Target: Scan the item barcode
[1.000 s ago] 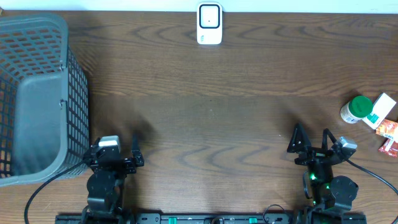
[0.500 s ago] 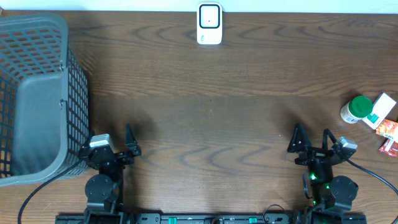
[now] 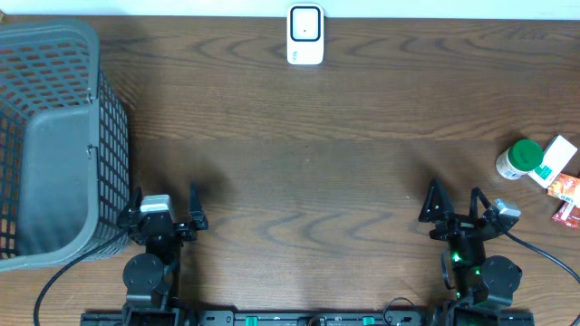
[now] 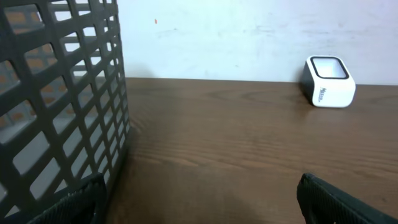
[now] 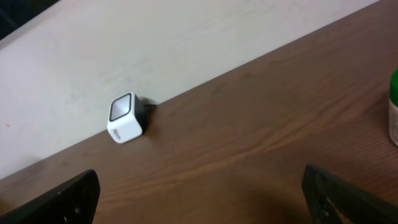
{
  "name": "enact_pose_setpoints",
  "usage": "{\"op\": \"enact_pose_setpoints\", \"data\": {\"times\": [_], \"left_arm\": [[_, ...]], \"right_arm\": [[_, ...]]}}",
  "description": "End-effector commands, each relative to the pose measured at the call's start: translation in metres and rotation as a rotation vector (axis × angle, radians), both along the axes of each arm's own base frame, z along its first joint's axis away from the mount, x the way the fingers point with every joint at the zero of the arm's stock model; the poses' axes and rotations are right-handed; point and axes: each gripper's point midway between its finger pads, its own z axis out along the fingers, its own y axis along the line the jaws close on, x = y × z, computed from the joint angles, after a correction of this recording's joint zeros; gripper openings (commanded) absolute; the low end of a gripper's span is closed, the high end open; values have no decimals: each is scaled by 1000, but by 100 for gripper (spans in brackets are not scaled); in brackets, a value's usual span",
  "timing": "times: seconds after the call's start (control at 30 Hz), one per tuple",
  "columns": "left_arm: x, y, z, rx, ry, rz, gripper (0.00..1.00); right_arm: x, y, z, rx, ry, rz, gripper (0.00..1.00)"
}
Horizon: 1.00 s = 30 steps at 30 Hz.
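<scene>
The white barcode scanner (image 3: 305,34) stands at the table's far edge in the middle; it also shows in the left wrist view (image 4: 328,81) and the right wrist view (image 5: 126,117). The items lie far right: a white bottle with a green cap (image 3: 519,159), a white and green box (image 3: 555,161) and red packets (image 3: 569,190). My left gripper (image 3: 164,194) is open and empty near the front left, beside the basket. My right gripper (image 3: 454,190) is open and empty at the front right, a short way left of the bottle (image 5: 393,115).
A large grey mesh basket (image 3: 54,136) fills the left side of the table, and its wall (image 4: 62,106) stands close against my left gripper's left finger. Bare brown wood lies between the grippers and the scanner.
The left wrist swung a little to the left and has come back towards straight. The right arm and the items have not moved.
</scene>
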Motion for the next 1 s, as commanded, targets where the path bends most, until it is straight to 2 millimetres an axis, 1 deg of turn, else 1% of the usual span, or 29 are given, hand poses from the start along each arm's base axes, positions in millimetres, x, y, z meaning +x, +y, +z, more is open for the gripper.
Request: {"op": "enact_pose_setpoints", "data": {"times": [0.0, 0.27, 0.37, 0.57, 0.63, 0.7, 0.77, 0.87, 0.97], "left_arm": [[1, -2, -19, 14, 45, -15, 98], [1, -2, -19, 14, 44, -15, 98], [1, -2, -19, 14, 45, -15, 98], [1, -2, -19, 14, 45, -15, 98], [1, -2, -19, 14, 45, -15, 98], [1, -2, -19, 14, 45, -15, 98], [1, -2, -19, 14, 45, -15, 98], [1, -2, -19, 14, 45, -15, 98], [1, -2, -19, 14, 44, -15, 98]], "right_arm": [[0, 1, -1, -14, 5, 3, 99], [0, 1, -1, -14, 5, 3, 99], [-1, 1, 5, -20, -23, 5, 99], [-1, 9, 5, -23, -23, 35, 99], [-1, 5, 5, -52, -23, 5, 99], [-1, -4, 2, -58, -9, -53, 99], [-1, -6, 0, -130, -1, -75, 99], [0, 7, 0, -285, -2, -8, 99], [0, 12, 0, -300, -7, 16, 99]]}}
